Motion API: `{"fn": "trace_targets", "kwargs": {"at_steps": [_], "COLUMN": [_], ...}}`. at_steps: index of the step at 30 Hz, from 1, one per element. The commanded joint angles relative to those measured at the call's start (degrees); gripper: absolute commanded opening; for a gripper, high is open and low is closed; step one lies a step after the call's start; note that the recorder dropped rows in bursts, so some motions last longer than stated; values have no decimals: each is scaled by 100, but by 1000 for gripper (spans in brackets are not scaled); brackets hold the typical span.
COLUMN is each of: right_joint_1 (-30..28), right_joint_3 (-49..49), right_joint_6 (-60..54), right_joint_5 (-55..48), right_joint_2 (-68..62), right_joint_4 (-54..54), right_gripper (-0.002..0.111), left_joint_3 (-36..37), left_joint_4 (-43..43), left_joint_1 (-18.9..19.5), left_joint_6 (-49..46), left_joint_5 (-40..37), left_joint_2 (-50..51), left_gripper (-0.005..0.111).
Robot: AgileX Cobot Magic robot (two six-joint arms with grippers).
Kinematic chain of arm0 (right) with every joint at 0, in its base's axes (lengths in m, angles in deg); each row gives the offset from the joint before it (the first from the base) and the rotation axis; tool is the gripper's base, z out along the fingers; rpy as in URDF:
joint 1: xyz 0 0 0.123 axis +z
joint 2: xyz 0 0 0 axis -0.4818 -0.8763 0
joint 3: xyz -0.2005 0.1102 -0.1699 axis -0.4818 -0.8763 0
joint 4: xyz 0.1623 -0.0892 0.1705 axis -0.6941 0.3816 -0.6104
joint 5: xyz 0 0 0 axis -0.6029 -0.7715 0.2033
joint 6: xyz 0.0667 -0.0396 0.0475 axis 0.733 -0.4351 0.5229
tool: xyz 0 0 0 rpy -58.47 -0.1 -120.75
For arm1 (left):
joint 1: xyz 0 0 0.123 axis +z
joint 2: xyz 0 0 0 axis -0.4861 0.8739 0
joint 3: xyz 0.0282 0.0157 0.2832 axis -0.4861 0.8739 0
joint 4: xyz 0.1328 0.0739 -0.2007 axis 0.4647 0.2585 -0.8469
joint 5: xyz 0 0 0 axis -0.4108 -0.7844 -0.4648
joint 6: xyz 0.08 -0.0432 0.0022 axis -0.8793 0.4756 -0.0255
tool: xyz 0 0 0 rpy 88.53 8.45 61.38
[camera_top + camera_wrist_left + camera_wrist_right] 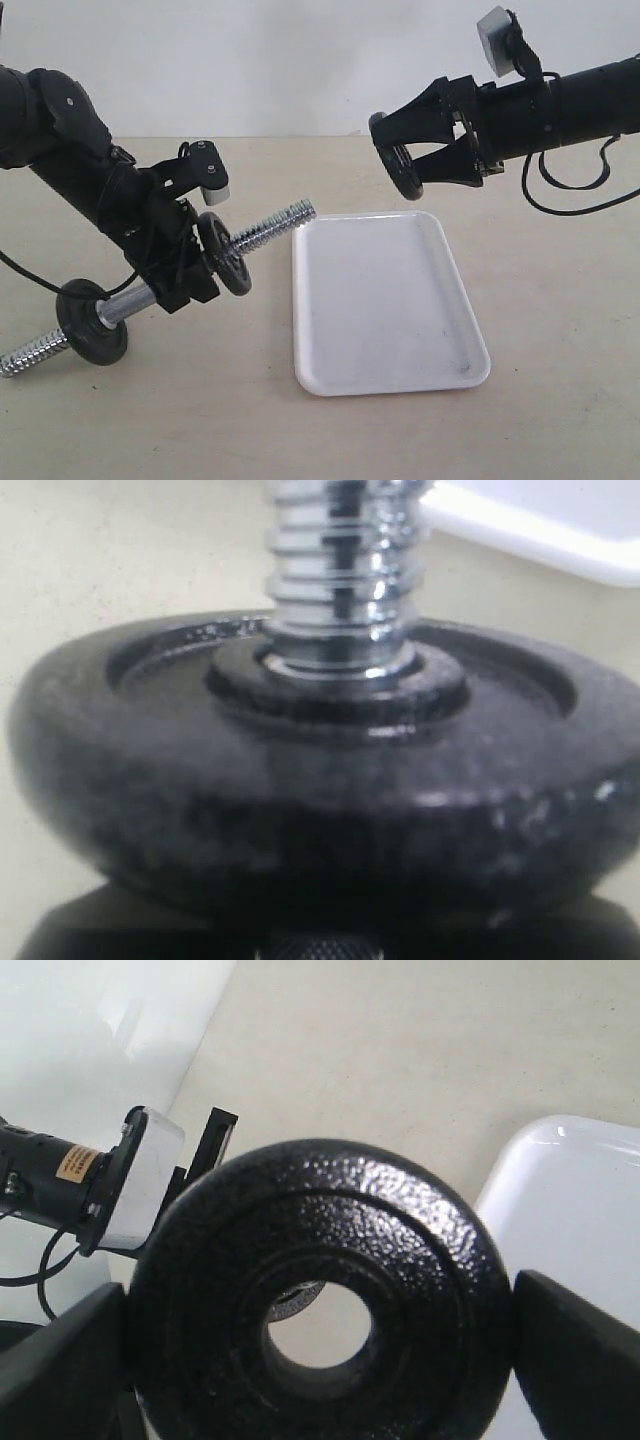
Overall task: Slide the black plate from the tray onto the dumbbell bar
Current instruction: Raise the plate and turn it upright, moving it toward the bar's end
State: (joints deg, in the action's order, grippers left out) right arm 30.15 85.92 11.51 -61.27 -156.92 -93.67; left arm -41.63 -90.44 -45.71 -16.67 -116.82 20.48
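Two pincers, each clenched on its load.
Left pincer (178, 268) grasps the tilted dumbbell bar (275, 227), whose raised threaded end is near the tray (400, 385). The right pincer (398, 155) holds the black plate (403, 168) aloft above the desk (560, 350).

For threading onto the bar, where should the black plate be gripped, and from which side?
Grip the black plate across its rim, fingers on opposite edges, from the face turned away from the dumbbell bar. That keeps the central hole open, as the right gripper holds it.
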Motion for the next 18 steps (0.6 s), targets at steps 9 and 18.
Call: {"fn": "trace_targets", "kwargs": {"at_steps": [9,18], "right_joint_1": [-19,-19], "right_joint_3": [81,81], "right_joint_6": [-4,236], "right_joint_5": [-240,-240], "right_joint_2": [74,74], "right_joint_4": [-454,-488], "right_gripper": [0,0], "left_joint_3": [-105,-105], "left_joint_4": [-412,-412], "left_joint_1": [4,4], "left_joint_6": [17,17], "left_joint_5": [-220,-362], "left_joint_2": [-258,-258], "left_gripper": [4,4]}}
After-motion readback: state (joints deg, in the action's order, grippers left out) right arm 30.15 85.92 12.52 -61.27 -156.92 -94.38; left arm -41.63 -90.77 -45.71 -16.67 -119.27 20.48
